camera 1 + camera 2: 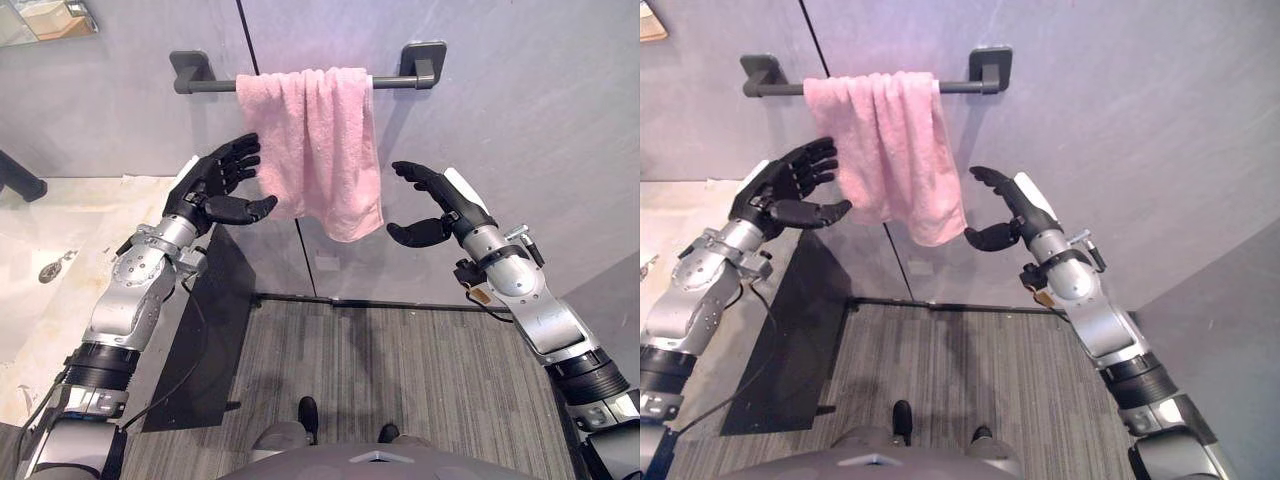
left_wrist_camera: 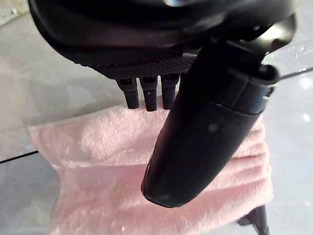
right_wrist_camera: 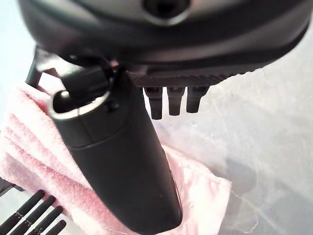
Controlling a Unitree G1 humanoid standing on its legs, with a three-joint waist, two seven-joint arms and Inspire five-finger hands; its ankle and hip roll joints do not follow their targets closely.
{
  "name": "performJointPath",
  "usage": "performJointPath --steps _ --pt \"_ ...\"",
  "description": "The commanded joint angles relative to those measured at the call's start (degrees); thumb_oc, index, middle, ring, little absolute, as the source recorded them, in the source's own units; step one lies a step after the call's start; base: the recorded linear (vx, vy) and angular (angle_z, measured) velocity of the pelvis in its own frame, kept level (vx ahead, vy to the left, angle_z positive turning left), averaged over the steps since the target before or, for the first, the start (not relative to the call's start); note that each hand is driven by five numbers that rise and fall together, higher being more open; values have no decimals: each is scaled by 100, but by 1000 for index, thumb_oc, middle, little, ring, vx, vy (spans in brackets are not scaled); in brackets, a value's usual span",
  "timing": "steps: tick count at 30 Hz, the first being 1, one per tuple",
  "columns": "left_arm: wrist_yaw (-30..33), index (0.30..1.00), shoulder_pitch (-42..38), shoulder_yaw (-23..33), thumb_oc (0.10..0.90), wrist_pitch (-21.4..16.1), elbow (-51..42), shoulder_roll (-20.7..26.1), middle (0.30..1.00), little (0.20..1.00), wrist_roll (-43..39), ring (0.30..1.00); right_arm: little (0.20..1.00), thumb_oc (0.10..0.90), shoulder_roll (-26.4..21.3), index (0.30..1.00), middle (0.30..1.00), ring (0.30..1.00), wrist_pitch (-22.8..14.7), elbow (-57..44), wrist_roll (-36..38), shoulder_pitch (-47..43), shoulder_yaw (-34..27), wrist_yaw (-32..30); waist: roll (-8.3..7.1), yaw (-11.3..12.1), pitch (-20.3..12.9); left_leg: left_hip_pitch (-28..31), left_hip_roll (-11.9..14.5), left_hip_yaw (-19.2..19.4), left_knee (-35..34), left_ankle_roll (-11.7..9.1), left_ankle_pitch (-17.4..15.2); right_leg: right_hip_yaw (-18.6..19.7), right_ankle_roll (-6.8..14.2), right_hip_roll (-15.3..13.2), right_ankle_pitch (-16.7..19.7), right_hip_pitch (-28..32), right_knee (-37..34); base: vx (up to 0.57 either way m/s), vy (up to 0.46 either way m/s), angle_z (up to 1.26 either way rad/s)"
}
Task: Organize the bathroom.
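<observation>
Left hand [image 1: 214, 183] raised beside the towel's left edge, fingers spread and relaxed, thumb pointing toward the cloth, gripping nothing. Pink towel [image 1: 322, 143] draped over the dark bar [image 1: 399, 82] on the grey wall [image 1: 540, 120], bunched in folds, longer on its right side, lower corner hanging between the two hands. Right hand [image 1: 433, 205] held just right of the towel's lower corner, fingers loosely curved and parted from the thumb, apart from the cloth. Striped grey floor [image 1: 400, 380] below.
</observation>
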Motion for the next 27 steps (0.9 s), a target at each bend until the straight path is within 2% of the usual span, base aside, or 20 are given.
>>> performJointPath --steps 1,8,14,16,19,27 --pt "571 900 -222 615 800 -734 -74 213 900 900 143 900 900 800 -143 900 900 900 -585 -944 -245 -275 -349 -144 -226 108 -740 -149 332 64 374 -513 -385 347 384 -237 -230 -195 179 -8 -11 3" --pt "534 900 -183 544 800 -559 -137 144 900 900 343 900 900 800 -109 900 900 900 -571 -999 -208 -245 -362 -140 -246 104 -707 -115 348 46 339 -524 -380 338 386 -204 -223 -183 178 -9 -19 6" --pt "59 900 -356 281 800 -427 123 291 900 900 244 900 900 800 -116 900 900 900 -591 -915 -203 -314 -296 -165 -182 28 -681 -71 355 102 341 -525 -376 380 403 -203 -216 -189 207 0 0 0" --pt "-275 900 -447 109 800 -283 231 355 900 900 86 900 900 800 -160 900 900 900 -617 -869 -206 -354 -263 -172 -141 -28 -674 -59 365 153 338 -531 -364 403 416 -206 -215 -201 220 0 0 0" --pt "-389 900 -552 -26 800 -206 408 398 900 900 -2 900 900 800 -238 900 900 900 -622 -861 -178 -398 -236 -163 -109 -91 -674 -52 378 204 334 -534 -350 439 418 -205 -219 -214 234 3 12 0" --pt "-238 900 -863 -157 800 -294 1023 500 900 900 -142 900 900 800 -374 900 900 900 -720 -799 -80 -514 -176 -43 -82 -206 -683 -21 390 284 320 -534 -328 487 417 -201 -199 -241 230 14 25 -4"
